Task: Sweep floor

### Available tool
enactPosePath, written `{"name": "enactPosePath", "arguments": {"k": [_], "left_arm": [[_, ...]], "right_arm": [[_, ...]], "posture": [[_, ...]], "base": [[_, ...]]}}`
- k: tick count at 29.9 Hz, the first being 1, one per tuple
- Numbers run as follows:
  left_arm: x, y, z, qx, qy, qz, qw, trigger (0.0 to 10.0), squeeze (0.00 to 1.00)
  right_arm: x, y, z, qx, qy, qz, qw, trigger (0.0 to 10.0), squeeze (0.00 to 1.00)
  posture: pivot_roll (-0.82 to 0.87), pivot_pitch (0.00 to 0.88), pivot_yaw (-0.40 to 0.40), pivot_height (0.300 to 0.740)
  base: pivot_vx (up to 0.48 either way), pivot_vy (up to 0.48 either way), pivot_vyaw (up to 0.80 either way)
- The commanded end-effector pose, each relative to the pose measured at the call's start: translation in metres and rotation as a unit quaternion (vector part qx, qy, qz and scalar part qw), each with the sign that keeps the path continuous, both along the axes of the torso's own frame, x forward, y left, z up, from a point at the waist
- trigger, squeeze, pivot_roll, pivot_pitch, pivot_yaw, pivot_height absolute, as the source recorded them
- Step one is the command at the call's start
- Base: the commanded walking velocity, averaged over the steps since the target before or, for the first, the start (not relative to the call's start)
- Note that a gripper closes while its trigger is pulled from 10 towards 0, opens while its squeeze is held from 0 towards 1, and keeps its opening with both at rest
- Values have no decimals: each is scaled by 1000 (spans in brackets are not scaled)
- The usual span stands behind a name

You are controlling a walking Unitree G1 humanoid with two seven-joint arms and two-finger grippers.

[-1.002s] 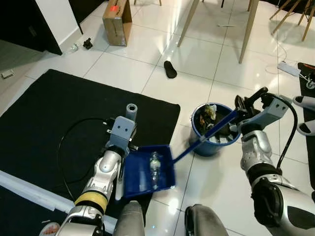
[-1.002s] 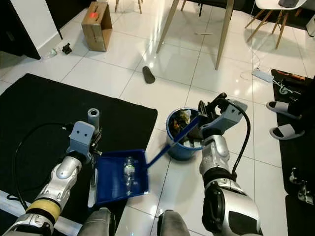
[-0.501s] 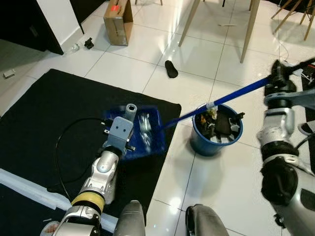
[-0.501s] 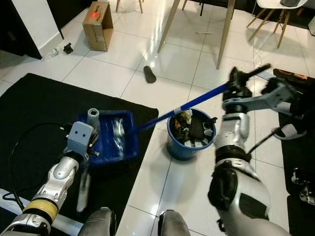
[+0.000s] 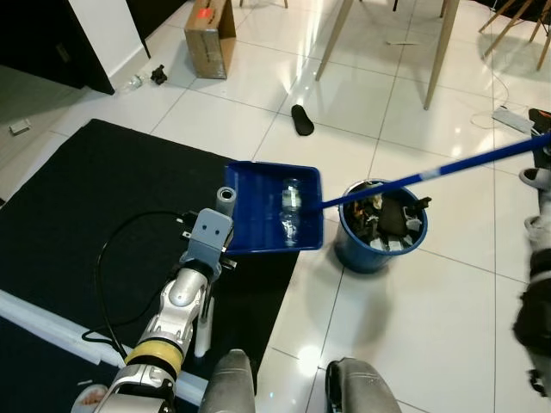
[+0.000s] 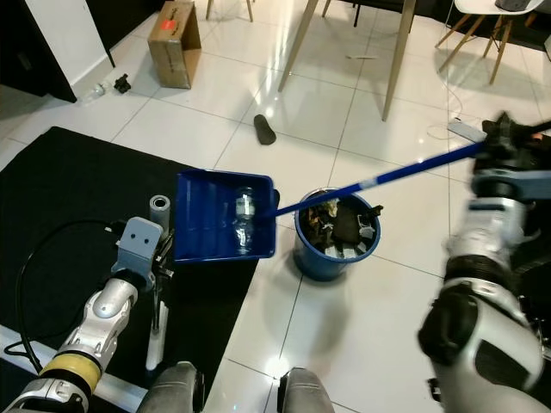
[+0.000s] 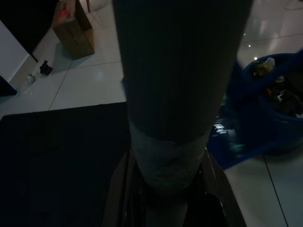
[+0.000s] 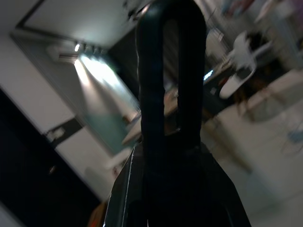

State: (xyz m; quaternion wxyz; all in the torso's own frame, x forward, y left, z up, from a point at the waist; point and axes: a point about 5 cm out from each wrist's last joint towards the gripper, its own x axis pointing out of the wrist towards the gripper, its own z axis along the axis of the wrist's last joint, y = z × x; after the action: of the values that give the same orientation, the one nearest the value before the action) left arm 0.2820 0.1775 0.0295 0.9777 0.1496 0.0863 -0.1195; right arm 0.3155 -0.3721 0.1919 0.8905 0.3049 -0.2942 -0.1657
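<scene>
The pole [image 7: 177,85] fills the middle of the left wrist view and hides the left gripper's [image 5: 225,200] fingertips; the bin [image 7: 277,118] behind it is cut by the edge. In the left eye view the dustpan handle [image 5: 430,175] runs off the edge. The right wrist view is blurred, with the room beyond unreadable. The rubbish in the bin is too small to identify.

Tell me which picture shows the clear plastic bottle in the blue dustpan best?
The right eye view: the clear plastic bottle lies unobstructed in the raised blue dustpan, beside the blue bin. The left eye view shows it about as clearly. The left wrist view gives a dark blur; the right wrist view looks elsewhere.
</scene>
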Motion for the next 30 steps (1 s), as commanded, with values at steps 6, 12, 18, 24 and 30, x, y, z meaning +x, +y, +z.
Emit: {"name": "enactPosePath", "arguments": {"k": [6, 12, 18, 24, 30], "left_arm": [[1, -8, 1, -6, -7, -11, 1000, 10000, 0], [-1, -9, -1, -21, -2, -3, 1000, 10000, 0], [-3, -7, -6, -52, 16, 16, 998, 10000, 0], [-1, -10, -4, -79, 17, 9, 997, 10000, 0], [-3, -18, 2, -114, 5, -24, 993, 10000, 0]], "right_arm": [[-41, -47, 15, -22, -25, -83, 996, 10000, 0], [-60, -65, 17, -32, -14, -118, 992, 10000, 0], [-63, -66, 13, -30, -14, -124, 992, 10000, 0], [-60, -64, 14, -26, -16, -122, 992, 10000, 0], [-54, -60, 15, -22, -18, -114, 993, 10000, 0]], "posture": [[44, 47, -17, 740], [39, 51, -17, 740], [40, 48, -14, 740], [45, 44, -18, 740], [51, 43, -21, 740]], "base": [[0, 0, 0], [0, 0, 0], [0, 0, 0], [0, 0, 0], [186, 0, 0]]}}
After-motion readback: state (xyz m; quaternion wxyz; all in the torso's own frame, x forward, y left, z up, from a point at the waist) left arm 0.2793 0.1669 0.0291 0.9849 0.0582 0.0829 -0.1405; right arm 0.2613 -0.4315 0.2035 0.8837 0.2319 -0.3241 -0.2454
